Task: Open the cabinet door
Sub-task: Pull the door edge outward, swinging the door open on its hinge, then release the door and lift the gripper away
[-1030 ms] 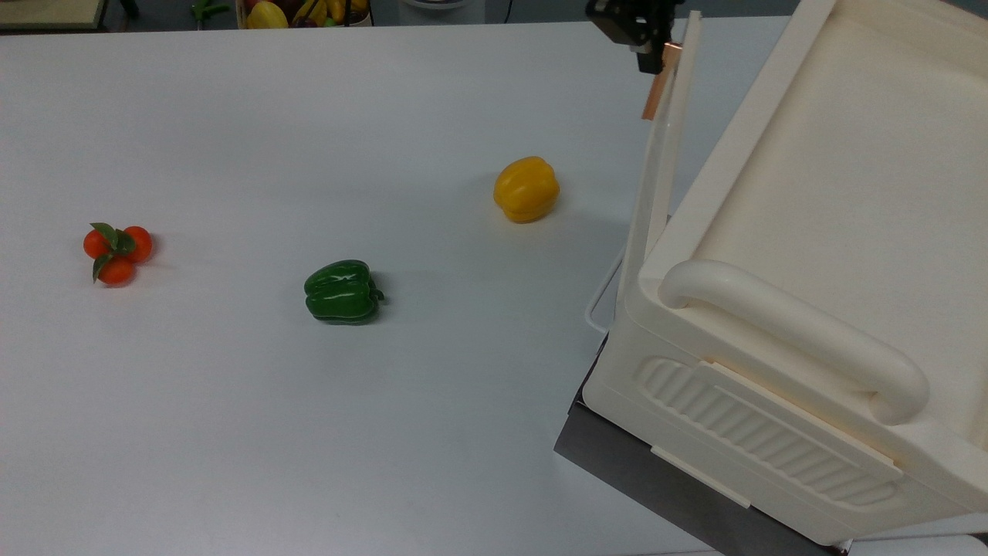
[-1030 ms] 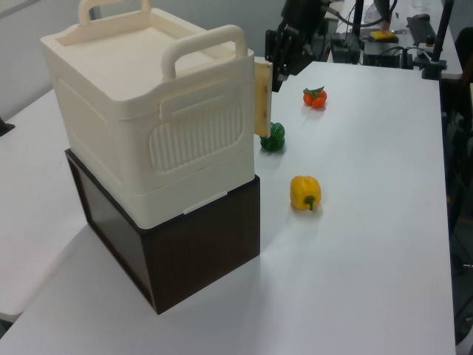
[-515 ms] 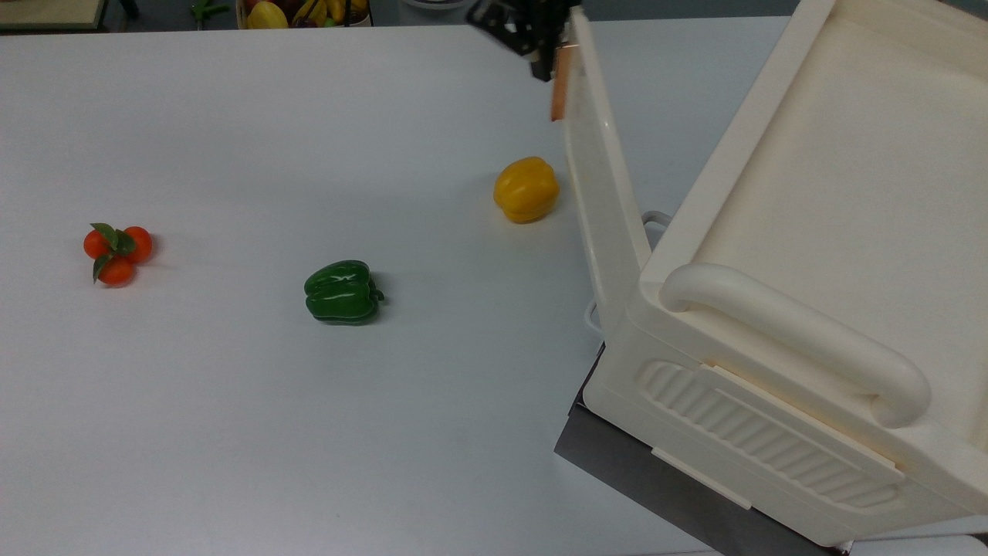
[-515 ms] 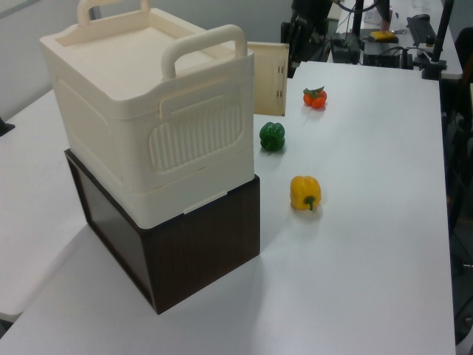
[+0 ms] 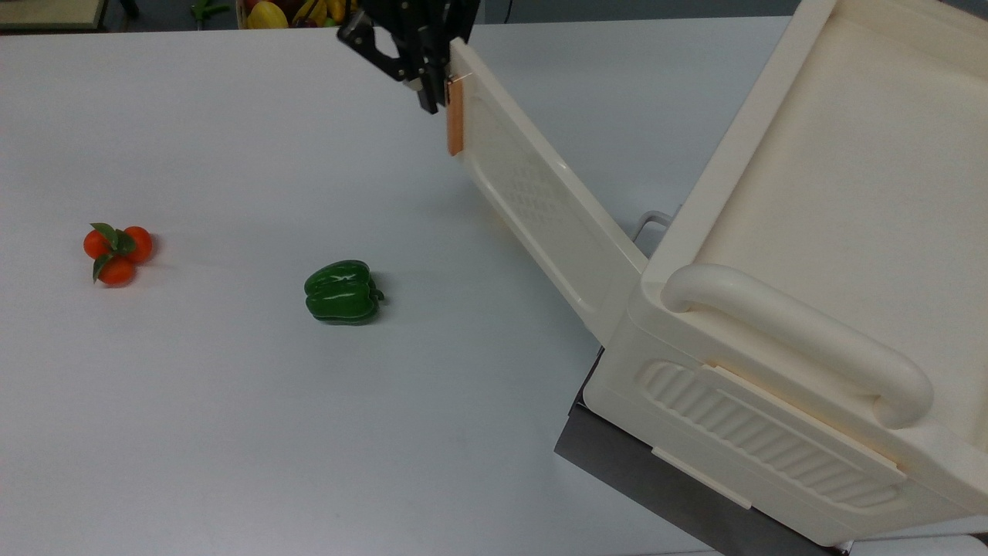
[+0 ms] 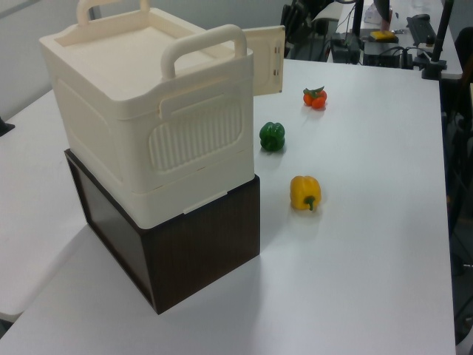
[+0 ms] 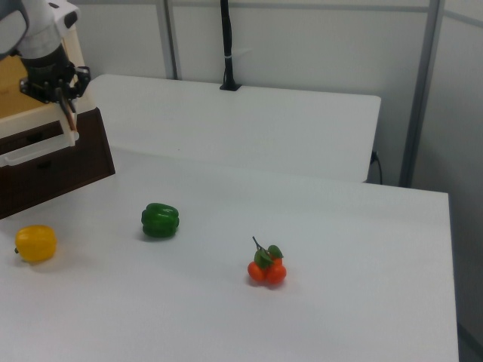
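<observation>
The large flat cream plastic cabinet door [image 5: 540, 208], swung well out over the white counter [image 5: 231, 386], is held by its small copper-orange bar handle [image 5: 455, 116] in the closed black pincer [image 5: 434, 89], best drawn along the hinge's arc.

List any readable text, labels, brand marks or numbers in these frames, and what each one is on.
None readable.
The cabinet door, its copper handle, the cream cabinet and the dark box under it: no print or label visible.
The gripper: no marking legible.
The peppers, the tomatoes and the white table: plain, no signs.
</observation>
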Controlling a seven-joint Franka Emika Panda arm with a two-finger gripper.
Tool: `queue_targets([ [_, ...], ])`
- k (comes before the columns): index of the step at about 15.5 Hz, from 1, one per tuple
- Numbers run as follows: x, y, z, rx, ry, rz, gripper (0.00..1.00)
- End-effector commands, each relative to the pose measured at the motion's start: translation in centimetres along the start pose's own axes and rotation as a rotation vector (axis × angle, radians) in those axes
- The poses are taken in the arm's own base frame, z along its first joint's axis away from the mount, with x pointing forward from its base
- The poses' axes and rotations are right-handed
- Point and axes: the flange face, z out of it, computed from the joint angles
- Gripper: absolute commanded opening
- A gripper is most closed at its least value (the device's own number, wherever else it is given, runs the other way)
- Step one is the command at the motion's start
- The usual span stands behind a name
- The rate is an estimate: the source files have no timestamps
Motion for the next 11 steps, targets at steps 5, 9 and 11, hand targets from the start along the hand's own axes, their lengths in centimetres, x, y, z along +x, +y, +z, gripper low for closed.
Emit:
queue_targets([
  [5,-0.6,4.8,0.5,-0.144,0.140,0.041,0.13],
  [9,-1.8,7.3,-0.2,-0.206,0.178,0.077,0.18],
  [11,-3.1,8.5,-1.6,-0.225,0.173,0.114,0.25],
])
